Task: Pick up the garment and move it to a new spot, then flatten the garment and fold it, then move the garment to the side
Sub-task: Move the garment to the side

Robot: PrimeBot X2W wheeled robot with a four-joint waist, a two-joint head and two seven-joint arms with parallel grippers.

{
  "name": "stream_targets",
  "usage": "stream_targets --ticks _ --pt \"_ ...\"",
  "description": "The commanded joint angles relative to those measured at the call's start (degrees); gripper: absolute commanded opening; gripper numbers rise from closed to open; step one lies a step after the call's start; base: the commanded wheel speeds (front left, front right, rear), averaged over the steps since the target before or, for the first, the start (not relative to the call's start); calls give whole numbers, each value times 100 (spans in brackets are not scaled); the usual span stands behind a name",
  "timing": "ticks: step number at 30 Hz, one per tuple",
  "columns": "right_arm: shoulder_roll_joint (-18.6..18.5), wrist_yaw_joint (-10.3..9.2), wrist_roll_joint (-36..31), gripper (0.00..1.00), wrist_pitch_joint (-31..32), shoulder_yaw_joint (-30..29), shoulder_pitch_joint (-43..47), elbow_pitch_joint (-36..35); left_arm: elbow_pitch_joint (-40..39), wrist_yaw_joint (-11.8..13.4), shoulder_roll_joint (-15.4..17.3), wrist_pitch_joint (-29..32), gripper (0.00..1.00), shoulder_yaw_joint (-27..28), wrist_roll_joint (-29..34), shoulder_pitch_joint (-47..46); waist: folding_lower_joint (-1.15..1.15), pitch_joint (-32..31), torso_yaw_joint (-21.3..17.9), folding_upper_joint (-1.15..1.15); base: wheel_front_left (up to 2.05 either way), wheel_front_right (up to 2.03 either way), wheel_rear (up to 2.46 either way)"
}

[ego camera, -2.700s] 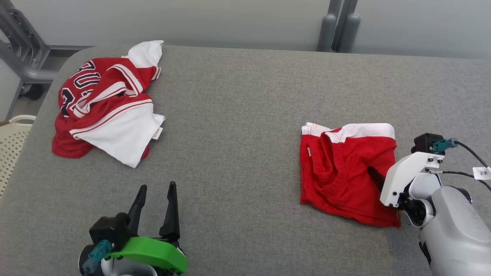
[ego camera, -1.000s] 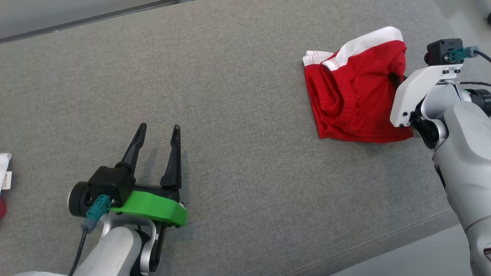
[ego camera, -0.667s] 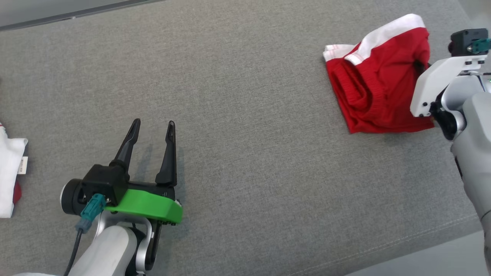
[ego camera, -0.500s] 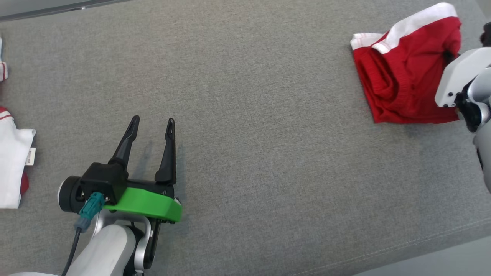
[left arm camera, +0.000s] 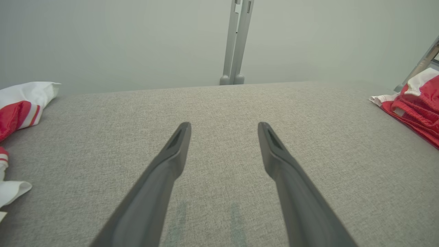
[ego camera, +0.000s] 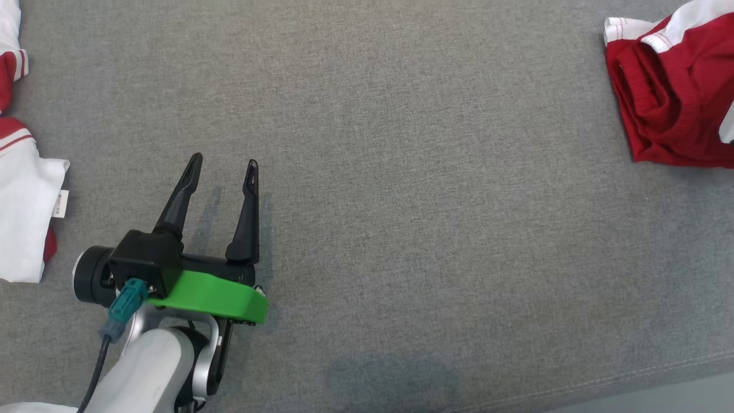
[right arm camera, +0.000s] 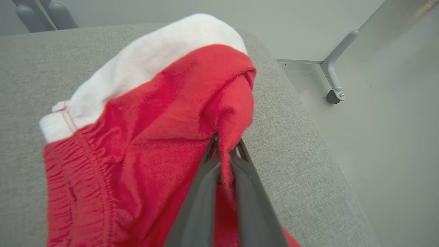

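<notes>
Swinging round since the earlier frame, the head camera, together with the right gripper's move rightward over the table, had carried the red shorts (ego camera: 671,103) into the picture's upper right corner and left a red-and-white jersey pile (ego camera: 26,229) cut off at the left.

From the head, the shorts lay bunched at the right end of the grey padded table (ego camera: 401,172), the jersey pile lay at its left end, and bare table ran between them. The left gripper (ego camera: 223,160) hovered over the near left part of the table, its fingers spread wide with nothing between them.

From the left wrist, those spread fingers pointed across the table toward its far edge, with the shorts at its right end.

From the right wrist, the right gripper (right arm camera: 227,144) was closed on a raised fold of the shorts, which sat just beside the table's right edge with the floor (right arm camera: 377,137) below.

Two risks seemed likely. The pinch took only a thin fold, so a quick pull could slip it free. Any further travel toward that right edge could drop loose cloth over the side and undo the fold.
</notes>
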Motion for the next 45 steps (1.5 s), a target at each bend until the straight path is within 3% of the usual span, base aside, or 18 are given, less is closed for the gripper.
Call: stream_targets --ticks 1,2,13,22,33,42,45 --pt "-80 -8 -203 64 -219 -157 -114 48 -33 45 34 19 100 -14 75 -110 0 57 22 0 0 0 0" --pt "-68 -8 -316 100 -327 -213 -109 70 -43 55 33 25 100 -20 74 -122 0 70 23 0 0 0 0" --pt "196 -8 -1244 100 -854 -857 -115 125 -5 92 26 51 100 -53 69 -125 0 37 -48 0 0 0 0" --pt "768 -8 -1305 100 -1325 -671 -210 71 144 47 -43 -127 100 -26 -88 104 0 -511 -128 0 0 0 0" --pt "1541 -8 -543 100 -1609 466 300 -281 555 27 -156 -450 100 241 -466 716 0 -1630 -15 0 0 0 0" --pt "1832 -8 625 100 -1622 963 1740 -1533 756 -68 -66 -589 100 667 -676 1486 0 -2350 157 0 0 0 0" --pt "1861 -8 710 100 -1623 955 2309 -2046 770 -131 -40 -606 100 815 -727 1737 0 -2472 215 0 0 0 0"
